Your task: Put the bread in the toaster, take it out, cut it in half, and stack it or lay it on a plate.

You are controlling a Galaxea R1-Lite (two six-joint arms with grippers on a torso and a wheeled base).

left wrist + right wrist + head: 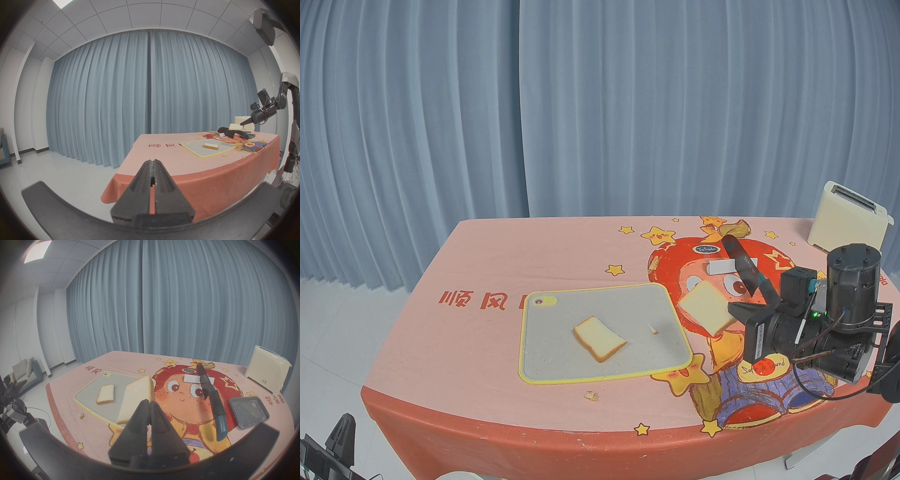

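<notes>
1. The left gripper (152,165) is pressed shut on nothing. It hangs low off the desk's (487,262) left corner, well apart from all the bread.
2. One bread half (599,338) lies flat near the middle of the cutting board (550,350), with its long axis running diagonally.
3. The right gripper (149,404) is clamped on the other bread half (706,307). It holds the half clear of the desk, just past the board's right edge, tilted on edge.
4. The knife (212,396) lies on the desk just beyond that gripper.
5. The plate (248,408) sits past the knife's handle on the toaster's (849,219) side. The next move is probably a carry rightward over the knife, and the right arm is far nearer.
</notes>
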